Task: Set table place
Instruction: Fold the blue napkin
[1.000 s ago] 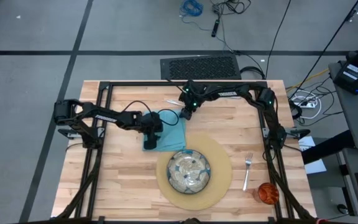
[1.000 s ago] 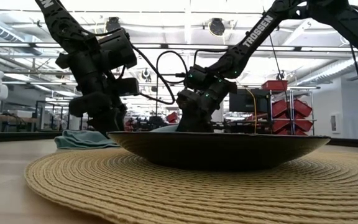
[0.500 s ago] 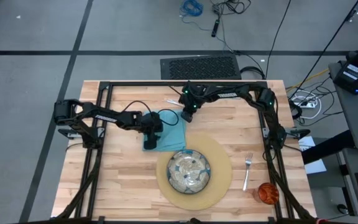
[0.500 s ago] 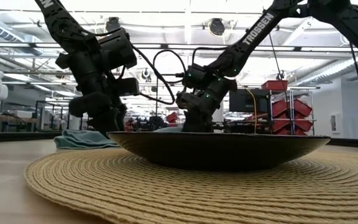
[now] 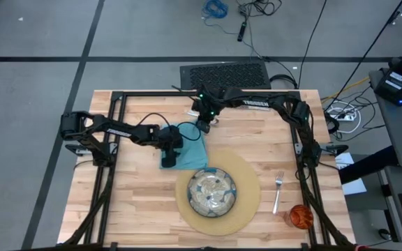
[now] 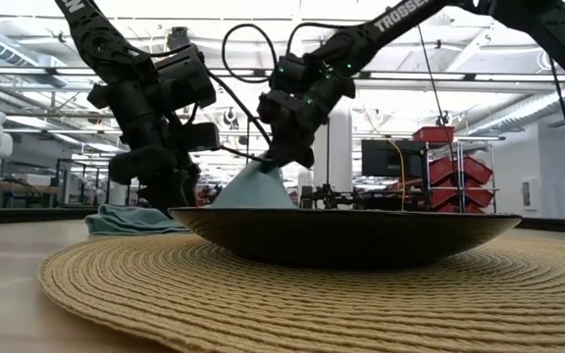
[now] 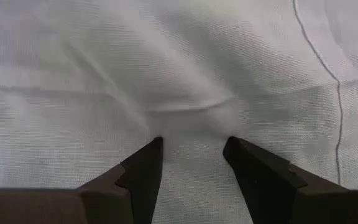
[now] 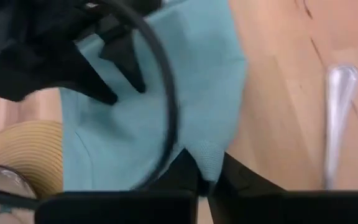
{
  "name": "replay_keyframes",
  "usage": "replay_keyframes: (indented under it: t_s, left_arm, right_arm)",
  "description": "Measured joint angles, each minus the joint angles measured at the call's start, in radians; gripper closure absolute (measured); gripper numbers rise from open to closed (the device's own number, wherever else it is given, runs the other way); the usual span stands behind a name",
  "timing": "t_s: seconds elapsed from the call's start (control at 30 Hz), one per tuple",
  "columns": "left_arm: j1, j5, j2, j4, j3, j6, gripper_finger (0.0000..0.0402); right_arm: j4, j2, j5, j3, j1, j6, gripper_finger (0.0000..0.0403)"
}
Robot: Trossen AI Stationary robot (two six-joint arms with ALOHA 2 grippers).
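My left claw [image 5: 171, 148] presses its parted fingers [image 7: 143, 167] flat on the napkin [image 5: 187, 150], pinning the near part to the counter [image 5: 131, 202] without clamping anything. My right claw [image 5: 202, 124] is clenched on the far corner and tents the cloth up — I see it peaked behind the plate [image 6: 346, 235]. If I pull harder against my own pin, the cloth could slip from the pinch or drag crooked. Swinging it wide risks brushing the plate on the mat [image 5: 246, 202] — or the silverware [image 8: 335, 118] lying just beside the napkin.
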Motion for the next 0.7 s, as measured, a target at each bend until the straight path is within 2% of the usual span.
replay_keyframes:
  t_s: [0.2,0.47,0.7]
  left_arm:
    - [-0.013,-0.005,0.001,0.017,-0.001,0.001,0.0224]
    - [-0.016,-0.006,0.002,0.040,-0.002,0.006,0.0224]
    - [-0.016,-0.009,0.002,0.041,-0.002,0.019,0.0224]
  right_arm:
    - [-0.108,0.080,0.003,0.120,0.008,0.001,0.0403]
    - [-0.245,0.257,-0.019,0.359,0.037,-0.023,0.0403]
    - [-0.288,0.284,-0.030,0.471,0.036,-0.027,0.0403]
